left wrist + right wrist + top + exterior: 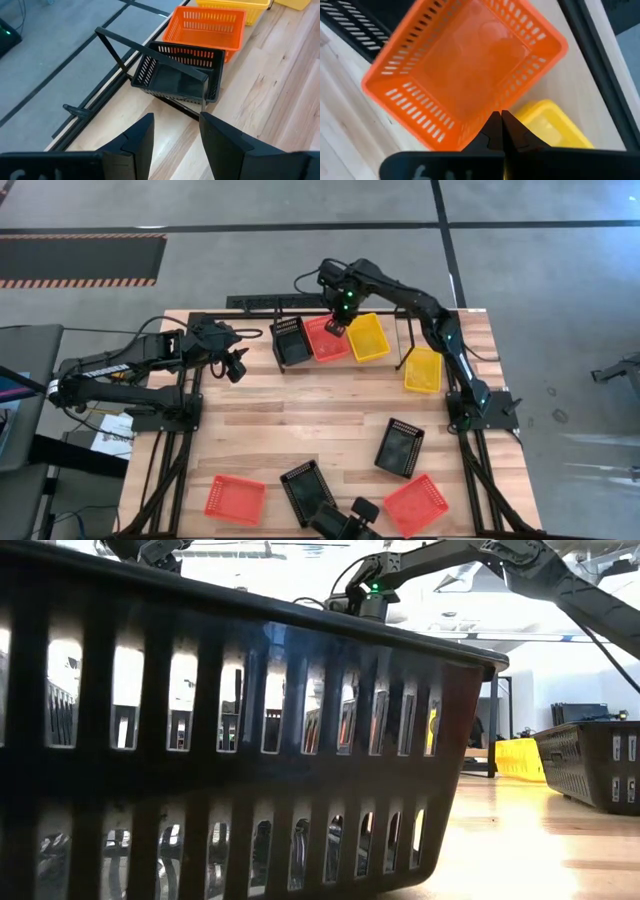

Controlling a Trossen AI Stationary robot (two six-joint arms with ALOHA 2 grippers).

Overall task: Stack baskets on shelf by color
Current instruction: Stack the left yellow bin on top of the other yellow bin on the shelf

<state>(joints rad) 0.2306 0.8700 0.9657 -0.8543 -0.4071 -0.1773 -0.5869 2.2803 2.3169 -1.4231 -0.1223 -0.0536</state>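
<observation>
Three baskets sit side by side in the black rod shelf at the table's far edge: black basket, red-orange basket and yellow basket. My right gripper is shut at the red-orange basket's rim on the side toward the yellow one. My left gripper is open above the table, left of the black basket, touching nothing. Loose on the table lie a yellow basket, two black baskets and two red-orange baskets. My right gripper comes from above, pointing down, and its fingertips meet on the red-orange basket's rim, near the corner next to the yellow basket. The fingers themselves hide the place of contact. The basket sits in the shelf.
A black basket fills most of the low view, right at the camera. The shelf's upright post stands between the shelved yellow basket and the loose one. Bare wood lies across the table's middle. A dark object sits at the near edge.
</observation>
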